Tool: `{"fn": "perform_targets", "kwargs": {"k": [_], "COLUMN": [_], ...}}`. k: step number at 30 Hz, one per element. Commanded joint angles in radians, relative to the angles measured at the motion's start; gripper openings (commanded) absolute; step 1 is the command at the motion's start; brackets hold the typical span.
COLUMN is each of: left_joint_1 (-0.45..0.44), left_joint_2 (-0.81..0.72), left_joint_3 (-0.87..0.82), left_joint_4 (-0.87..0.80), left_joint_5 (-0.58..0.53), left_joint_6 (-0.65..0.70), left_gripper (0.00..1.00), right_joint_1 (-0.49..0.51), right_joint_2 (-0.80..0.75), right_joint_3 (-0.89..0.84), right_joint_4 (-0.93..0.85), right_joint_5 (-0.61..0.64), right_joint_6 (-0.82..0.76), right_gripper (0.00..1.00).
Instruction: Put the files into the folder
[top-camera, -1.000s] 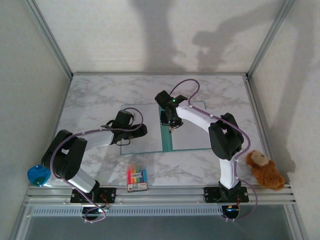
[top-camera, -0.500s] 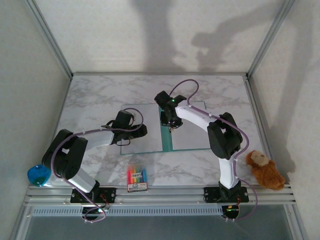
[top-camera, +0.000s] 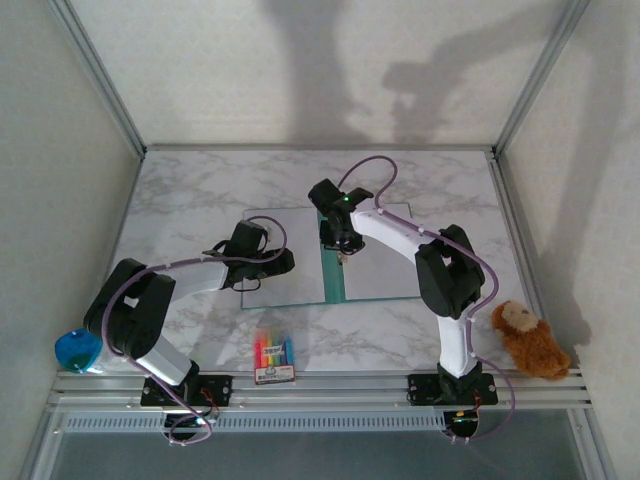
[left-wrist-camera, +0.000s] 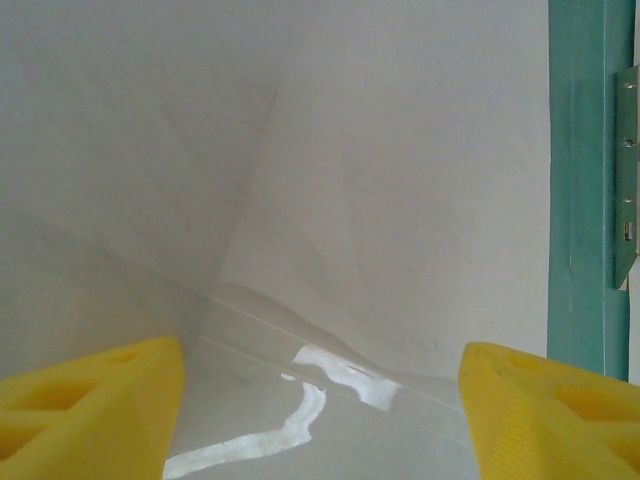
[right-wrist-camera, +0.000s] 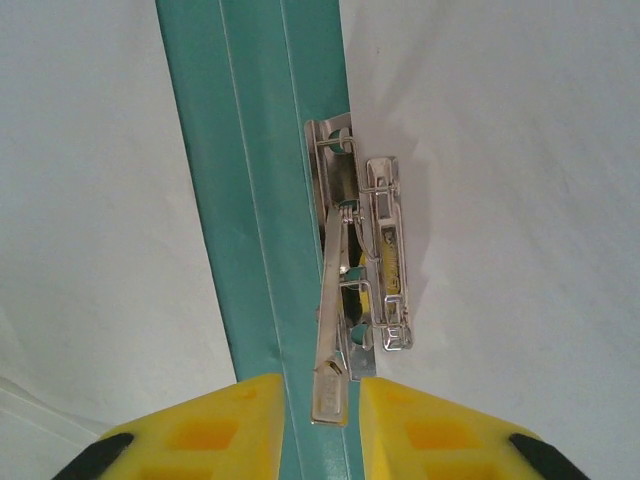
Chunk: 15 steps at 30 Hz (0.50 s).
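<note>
Open flat at the middle of the marble surface (top-camera: 200, 190), the teal folder (top-camera: 331, 275), spine running from the near edge toward the far one, both panels covered by white files (top-camera: 385, 270). Low over the sheet on the left panel, the left gripper (left-wrist-camera: 315, 400), yellow fingers spread wide, nothing between them but paper below. Just ahead of those fingers, a soft ridge buckled into the sheet; off to their right, the teal spine. Directly above the spine, the right gripper (right-wrist-camera: 322, 410), fingers drawn close together on either side of the free end of a silver lever (right-wrist-camera: 335, 330). Impossible to tell whether pinching that lever or merely flanking it. Lever part of a metal clip (right-wrist-camera: 385, 250) fixed along the right side of the spine, against the right-hand sheet. Near the front edge between the two arm bases, a small crayon box (top-camera: 274, 358). At the near right corner, a brown plush toy (top-camera: 528, 340); at the near left, beside the left arm, a blue object (top-camera: 76, 350)
</note>
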Motion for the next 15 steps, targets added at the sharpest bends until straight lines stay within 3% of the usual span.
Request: {"fn": "perform_targets", "kwargs": {"k": [1, 15], "left_joint_1": [-0.006, -0.009], "left_joint_2": [0.011, 0.011], "left_joint_3": [-0.011, -0.01], "left_joint_4": [-0.024, -0.026], "left_joint_5": [-0.024, -0.026], "left_joint_6": [0.002, 0.003], "left_gripper": [0.73, 0.73], "right_joint_1": [0.006, 0.006], "right_joint_2": [0.023, 0.025], "right_joint_3": [0.033, 0.019], "right_joint_4": [-0.039, -0.038], "right_joint_5": [0.024, 0.023], "right_joint_6": [-0.008, -0.008], "right_gripper": [0.24, 0.17]}}
